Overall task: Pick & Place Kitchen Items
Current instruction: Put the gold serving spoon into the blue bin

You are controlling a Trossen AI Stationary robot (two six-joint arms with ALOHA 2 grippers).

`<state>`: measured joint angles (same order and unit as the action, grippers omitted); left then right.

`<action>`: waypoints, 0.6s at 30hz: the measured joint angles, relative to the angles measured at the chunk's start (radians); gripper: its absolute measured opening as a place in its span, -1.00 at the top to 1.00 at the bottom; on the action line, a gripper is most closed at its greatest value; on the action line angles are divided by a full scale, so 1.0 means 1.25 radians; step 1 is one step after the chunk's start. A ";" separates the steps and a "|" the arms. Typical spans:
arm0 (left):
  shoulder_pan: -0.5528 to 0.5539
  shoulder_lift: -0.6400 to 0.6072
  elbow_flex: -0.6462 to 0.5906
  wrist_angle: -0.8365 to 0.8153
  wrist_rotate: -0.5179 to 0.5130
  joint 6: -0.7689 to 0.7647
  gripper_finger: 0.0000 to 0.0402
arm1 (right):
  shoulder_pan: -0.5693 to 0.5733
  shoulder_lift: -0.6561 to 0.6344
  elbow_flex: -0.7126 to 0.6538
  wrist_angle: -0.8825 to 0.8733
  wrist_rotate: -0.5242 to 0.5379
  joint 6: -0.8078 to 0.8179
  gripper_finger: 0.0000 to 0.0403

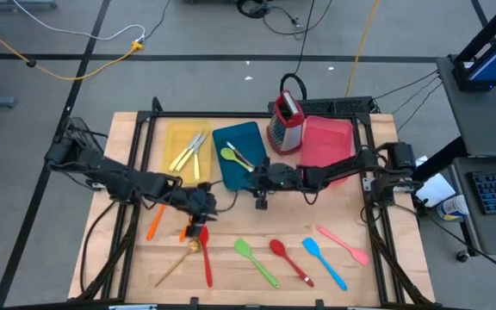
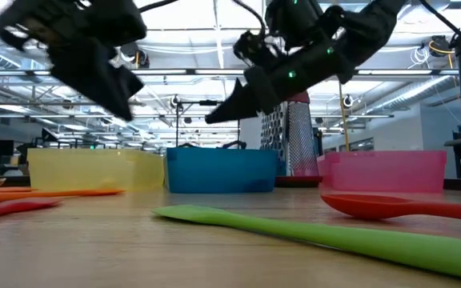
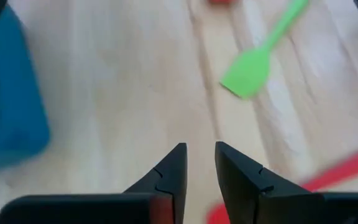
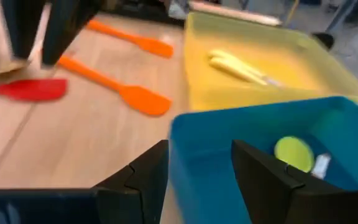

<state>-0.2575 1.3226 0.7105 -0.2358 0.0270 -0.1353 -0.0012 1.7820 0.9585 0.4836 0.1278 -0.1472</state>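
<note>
My left gripper (image 3: 201, 149) hovers over the bare wood, its fingers a little apart with nothing between them. Just beside it lies a red spatula (image 1: 206, 254), with a gold spoon (image 1: 179, 263) and two orange spatulas (image 4: 120, 90) close by. My right gripper (image 4: 197, 149) stands open above the near edge of the blue tray (image 1: 239, 151), clear of its rim. A green spoon (image 4: 294, 152) lies in that tray. Cream-handled cutlery (image 1: 188, 148) lies in the yellow tray (image 4: 328, 68). Along the near edge lie a green spatula (image 1: 257, 261), a red spoon (image 1: 289, 261), a blue spatula (image 1: 324, 263) and a pink spatula (image 1: 343, 244).
A pink tray (image 1: 325, 142) stands to the right of the blue one, and a metal grater (image 1: 287, 120) with a red handle stands upright between them at the back. A black frame (image 1: 145, 155) runs round the wooden table.
</note>
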 joint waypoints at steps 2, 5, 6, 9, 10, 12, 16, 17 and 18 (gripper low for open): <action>-0.023 0.000 0.000 -0.018 0.000 -0.037 0.56 | 0.014 -0.010 -0.004 -0.024 0.000 0.002 0.16; -0.057 0.000 0.000 -0.022 -0.001 -0.115 0.56 | 0.027 -0.017 -0.002 -0.013 0.000 0.005 0.16; -0.069 0.000 0.000 -0.022 -0.001 -0.151 0.56 | 0.031 -0.017 -0.002 -0.014 0.001 0.012 0.16; -0.107 0.000 0.000 -0.028 -0.001 -0.265 0.56 | 0.039 -0.016 -0.003 -0.027 0.001 0.022 0.14; -0.120 0.000 0.000 -0.032 -0.001 -0.299 0.56 | 0.040 -0.017 -0.003 -0.024 0.001 0.020 0.13; -0.143 0.000 0.000 -0.054 0.000 -0.359 0.56 | 0.040 -0.020 -0.002 -0.020 0.001 0.011 0.12; -0.167 0.000 0.000 -0.122 0.012 -0.464 0.56 | 0.038 -0.018 -0.002 -0.028 0.001 0.004 0.12; -0.171 0.000 0.000 -0.135 0.018 -0.501 0.56 | 0.037 -0.018 -0.002 -0.028 0.001 0.004 0.12; -0.176 0.000 0.000 -0.145 0.018 -0.544 0.56 | 0.037 -0.018 -0.002 -0.026 0.001 0.003 0.12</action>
<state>-0.4773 1.3228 0.7105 -0.4172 0.0494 -0.8152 0.0452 1.7592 0.9558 0.4513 0.1296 -0.1432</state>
